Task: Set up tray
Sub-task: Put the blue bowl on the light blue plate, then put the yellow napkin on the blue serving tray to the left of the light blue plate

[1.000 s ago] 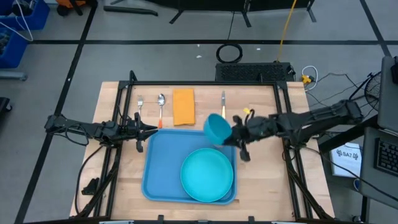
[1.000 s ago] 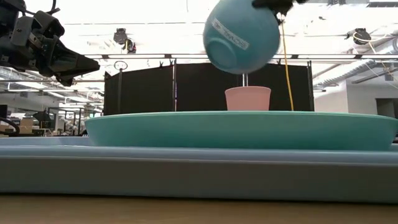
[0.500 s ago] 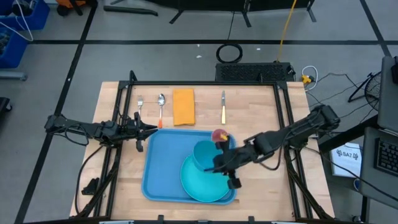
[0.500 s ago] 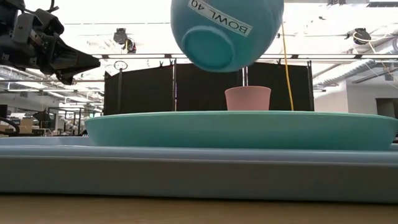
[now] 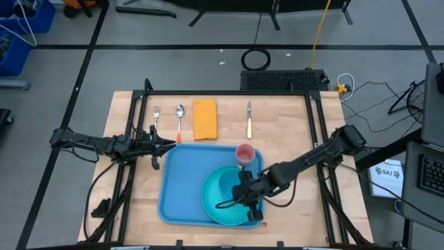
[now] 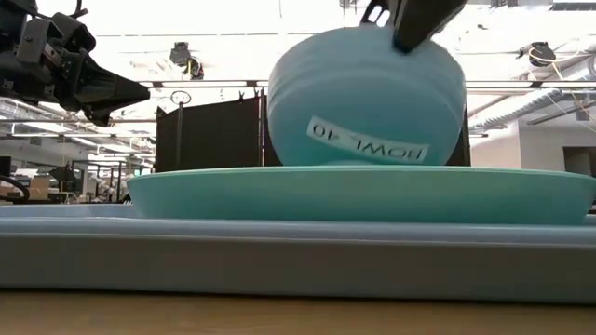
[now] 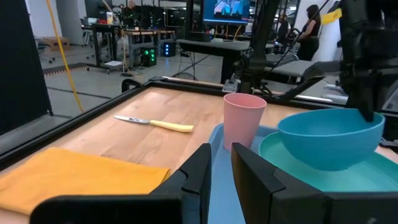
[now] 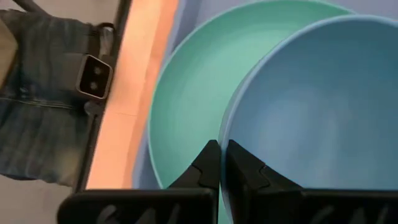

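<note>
The blue tray (image 5: 179,182) lies on the table with a round turquoise plate (image 5: 216,208) on its near right part. A blue bowl (image 5: 225,180) labelled "BOWL 40" (image 6: 368,141) is low over the plate (image 6: 363,195), open side up. My right gripper (image 5: 244,196) is shut on its rim. A pink cup (image 5: 245,153) stands on the tray's far right corner. My left gripper (image 5: 164,144) hangs slightly open above the tray's far left corner, touching nothing. My right gripper (image 8: 222,163) pinches the bowl's rim (image 8: 225,134) on its near right side, one finger (image 8: 242,168) inside the bowl and the other (image 8: 205,165) outside. It comes slanting down from the table's right (image 6: 410,23). The plate's rim hides the bowl's base, so whether it rests there I cannot tell.
Beyond the tray lie a fork (image 5: 157,114), a spoon (image 5: 180,115), an orange napkin (image 5: 205,119) and a knife (image 5: 249,120) in a row on the wood. A person in jeans (image 8: 37,93) stands at the table's near edge.
My right gripper has carried the bowl from above the tray's far right corner toward the near edge and down onto the plate's area. The bowl has turned from tipped, with its base showing, to open side up. The pink cup, earlier covered from above, now shows.
</note>
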{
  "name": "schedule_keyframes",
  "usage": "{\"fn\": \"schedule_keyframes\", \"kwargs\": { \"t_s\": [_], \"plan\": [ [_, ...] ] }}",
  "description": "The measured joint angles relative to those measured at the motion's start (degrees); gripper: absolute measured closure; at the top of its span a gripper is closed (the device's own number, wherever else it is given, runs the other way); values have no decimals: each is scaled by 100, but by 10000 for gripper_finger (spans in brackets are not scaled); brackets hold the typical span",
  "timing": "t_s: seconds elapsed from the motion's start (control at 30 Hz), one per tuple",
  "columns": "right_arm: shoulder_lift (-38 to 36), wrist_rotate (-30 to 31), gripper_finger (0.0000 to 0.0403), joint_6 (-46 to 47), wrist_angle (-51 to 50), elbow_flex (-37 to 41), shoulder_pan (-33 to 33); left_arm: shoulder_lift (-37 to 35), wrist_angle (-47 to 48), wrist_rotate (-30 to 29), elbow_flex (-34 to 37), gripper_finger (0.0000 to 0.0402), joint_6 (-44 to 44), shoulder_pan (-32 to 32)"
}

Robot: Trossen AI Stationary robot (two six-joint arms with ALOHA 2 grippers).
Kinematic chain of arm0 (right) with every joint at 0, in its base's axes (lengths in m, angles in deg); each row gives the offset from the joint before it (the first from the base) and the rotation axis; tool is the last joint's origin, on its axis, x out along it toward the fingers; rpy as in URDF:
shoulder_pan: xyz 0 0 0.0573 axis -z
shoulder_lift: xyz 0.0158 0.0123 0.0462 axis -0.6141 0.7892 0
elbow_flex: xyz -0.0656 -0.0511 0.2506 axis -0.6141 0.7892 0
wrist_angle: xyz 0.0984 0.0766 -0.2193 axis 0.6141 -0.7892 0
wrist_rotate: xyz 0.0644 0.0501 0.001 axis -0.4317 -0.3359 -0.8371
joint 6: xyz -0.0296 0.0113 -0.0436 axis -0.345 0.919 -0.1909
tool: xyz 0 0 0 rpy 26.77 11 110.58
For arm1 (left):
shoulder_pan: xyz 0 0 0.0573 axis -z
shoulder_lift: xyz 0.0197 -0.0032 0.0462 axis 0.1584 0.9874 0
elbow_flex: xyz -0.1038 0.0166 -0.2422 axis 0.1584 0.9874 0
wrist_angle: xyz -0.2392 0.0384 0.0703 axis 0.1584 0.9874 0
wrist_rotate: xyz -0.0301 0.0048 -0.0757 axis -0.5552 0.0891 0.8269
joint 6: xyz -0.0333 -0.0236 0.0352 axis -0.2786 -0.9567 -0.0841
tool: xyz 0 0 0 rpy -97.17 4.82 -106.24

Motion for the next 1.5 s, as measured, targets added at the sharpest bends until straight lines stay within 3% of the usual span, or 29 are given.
{"fn": "schedule_keyframes", "kwargs": {
  "t_s": [0.47,0.7,1.2,1.37,1.5],
  "plan": [
    [104,-158,402,10,-12,55,12,0,2,13,0,334,-18,1],
    [106,-154,365,81,0,57,12,0,11,15,0,334,-33,-1],
    [175,-419,339,-1,844,62,14,0,1,13,0,334,-116,0],
    [-165,-92,332,-692,1636,63,81,0,-181,-47,0,334,-11,-1],
    [-872,229,336,-1342,1638,66,211,0,-664,-156,0,334,17,1]
  ]
}}
